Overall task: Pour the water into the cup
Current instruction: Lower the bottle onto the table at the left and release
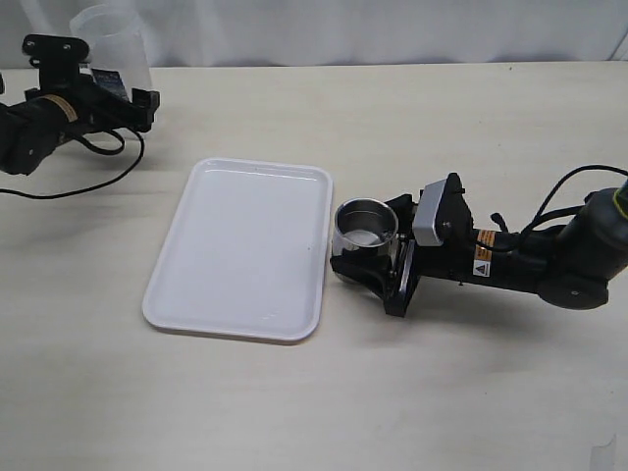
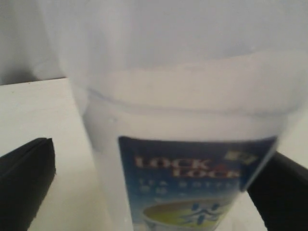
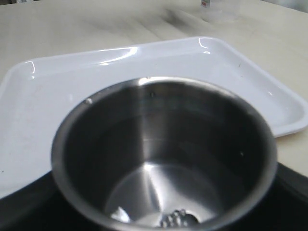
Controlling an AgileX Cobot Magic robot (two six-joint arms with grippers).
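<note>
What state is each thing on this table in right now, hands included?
cup: upright on the table beside the tray, gripped by the right hand.
water: seemingly a thin shiny layer in the cup's bottom.
tumbler: upright at the far left, contents unclear.
tray: flat, nothing on it.
left hand: open, fingers flanking the tumbler.
right hand: shut on the cup.
</note>
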